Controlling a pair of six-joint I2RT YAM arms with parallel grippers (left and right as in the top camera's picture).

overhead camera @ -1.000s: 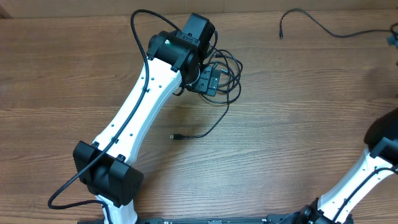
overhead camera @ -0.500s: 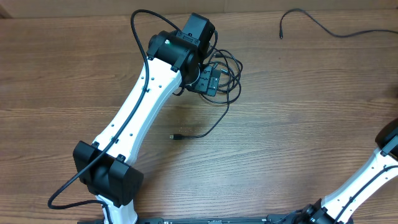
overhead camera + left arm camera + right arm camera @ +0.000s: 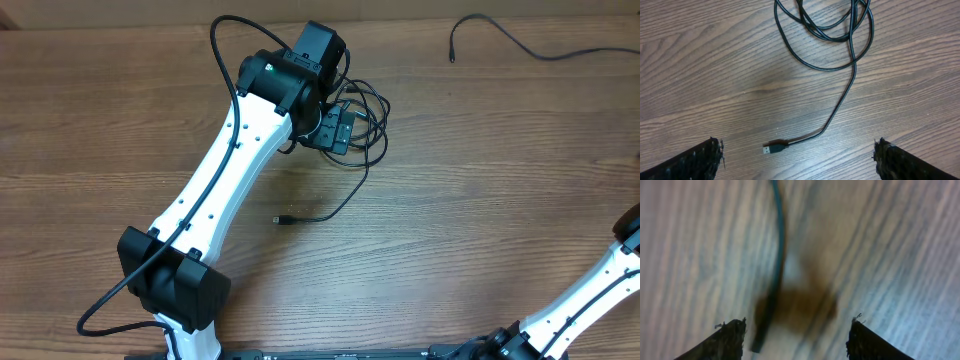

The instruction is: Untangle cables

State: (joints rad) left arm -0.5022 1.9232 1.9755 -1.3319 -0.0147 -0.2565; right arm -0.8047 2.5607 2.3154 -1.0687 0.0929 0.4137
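The coil [image 3: 366, 114] lies upper middle in the overhead view, just right of the left arm's head and partly under it. The left arm is by far the nearer; the right arm shows only at the lower right edge. In the left wrist view the left gripper [image 3: 797, 150] is spread wide and holds nothing, with one finger in each bottom corner. The loops fill the top of that frame, right of centre. From them one tail [image 3: 842, 100] drops down, bends to the lower left and ends in a plug [image 3: 774, 148]. The plug lies flat on the table [image 3: 700, 75], its long axis nearly level in the frame and its tip pointing left, between the fingers and nearer the left one. A pick on that end looks likely to need the jaws set across that axis. A second cable [image 3: 520, 45] lies apart in the upper right of the overhead view, its end pointing down-frame and its length running off the right edge. The right wrist view is blurred: the right gripper [image 3: 797, 335] has its fingers apart and pinches nothing. A cord [image 3: 778, 245] runs from the top to beside the left finger. Which cable it is I cannot tell.
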